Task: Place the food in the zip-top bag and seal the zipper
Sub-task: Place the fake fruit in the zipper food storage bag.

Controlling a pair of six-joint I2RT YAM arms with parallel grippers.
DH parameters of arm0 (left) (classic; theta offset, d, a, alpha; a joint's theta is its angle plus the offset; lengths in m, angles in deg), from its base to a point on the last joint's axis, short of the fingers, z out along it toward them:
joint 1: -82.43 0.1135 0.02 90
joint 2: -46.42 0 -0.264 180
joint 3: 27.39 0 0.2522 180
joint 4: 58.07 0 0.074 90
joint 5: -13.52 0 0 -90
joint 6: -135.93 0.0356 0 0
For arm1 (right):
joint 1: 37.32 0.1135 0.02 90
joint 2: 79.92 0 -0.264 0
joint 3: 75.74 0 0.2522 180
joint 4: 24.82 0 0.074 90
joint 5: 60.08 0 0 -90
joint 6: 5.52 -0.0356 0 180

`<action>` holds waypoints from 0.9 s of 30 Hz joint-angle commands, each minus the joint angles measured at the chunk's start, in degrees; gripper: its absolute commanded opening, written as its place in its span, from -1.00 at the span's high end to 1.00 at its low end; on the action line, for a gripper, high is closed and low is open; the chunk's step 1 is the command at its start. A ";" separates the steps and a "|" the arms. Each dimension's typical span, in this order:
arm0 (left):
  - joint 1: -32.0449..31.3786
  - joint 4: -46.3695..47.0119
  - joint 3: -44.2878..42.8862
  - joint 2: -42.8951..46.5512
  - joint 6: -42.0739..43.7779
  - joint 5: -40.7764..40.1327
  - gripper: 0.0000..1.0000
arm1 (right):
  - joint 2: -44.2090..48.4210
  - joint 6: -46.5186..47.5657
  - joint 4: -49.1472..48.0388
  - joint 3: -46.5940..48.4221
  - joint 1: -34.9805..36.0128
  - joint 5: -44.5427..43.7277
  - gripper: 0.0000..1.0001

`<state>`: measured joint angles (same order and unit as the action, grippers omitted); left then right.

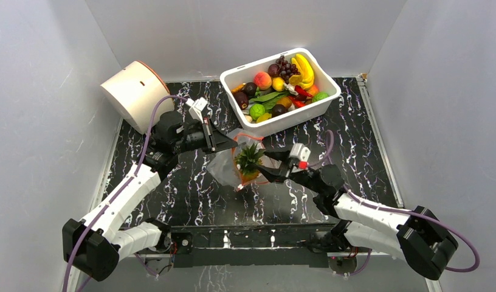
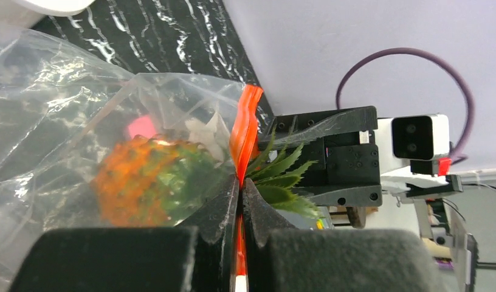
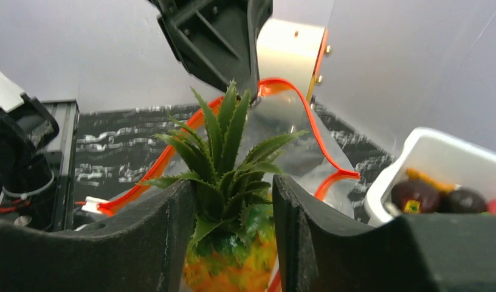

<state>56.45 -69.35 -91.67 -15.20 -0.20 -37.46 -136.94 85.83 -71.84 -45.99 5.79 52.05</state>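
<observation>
Inside the parted right hand (image 3: pixel 232 193), pineapple (image 1: pixel 248 161) in bag (image 2: pixel 63 103), left hand (image 2: pixel 241 201) pinching zipper (image 2: pixel 245 121).

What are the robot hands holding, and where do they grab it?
The left gripper pinches the zip-top bag by its red-orange zipper. The right gripper straddles the pineapple at its crown's base; a real grip cannot be told.

Clear, crinkled plastic bag (image 2: pixel 51 91); glossy plastic pineapple (image 3: pixel 228 201) (tabletop (image 1: pixel 191 194) glossy, black, marble-veined).
</observation>
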 commanded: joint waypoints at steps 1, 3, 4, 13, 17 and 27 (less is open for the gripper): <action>0.56 -4.03 -0.50 2.23 4.17 -4.57 1.00 | 1.78 -0.39 18.05 7.81 0.14 -0.70 0.01; 0.71 -5.95 -0.98 2.28 5.86 -6.70 1.00 | 2.19 -0.39 27.92 11.41 0.16 -1.45 -0.04; 0.67 -7.12 -1.29 2.12 6.76 -7.62 1.00 | 2.39 -0.68 31.54 12.52 0.14 -1.69 -0.05; 0.68 -8.35 -0.64 2.45 7.46 -9.12 1.00 | 1.42 -2.84 45.84 17.82 0.16 -1.48 -0.02; 0.71 -8.37 -0.47 2.20 7.66 -8.45 1.00 | -2.05 -5.09 50.14 21.07 0.17 -2.64 -0.03; 0.75 -8.00 -0.28 2.93 7.28 -9.06 1.00 | -9.01 -23.51 55.01 26.19 0.14 -14.03 0.14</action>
<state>56.84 -78.33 -91.67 -14.63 6.97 -46.68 -144.70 70.74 -18.85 -22.74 5.79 43.94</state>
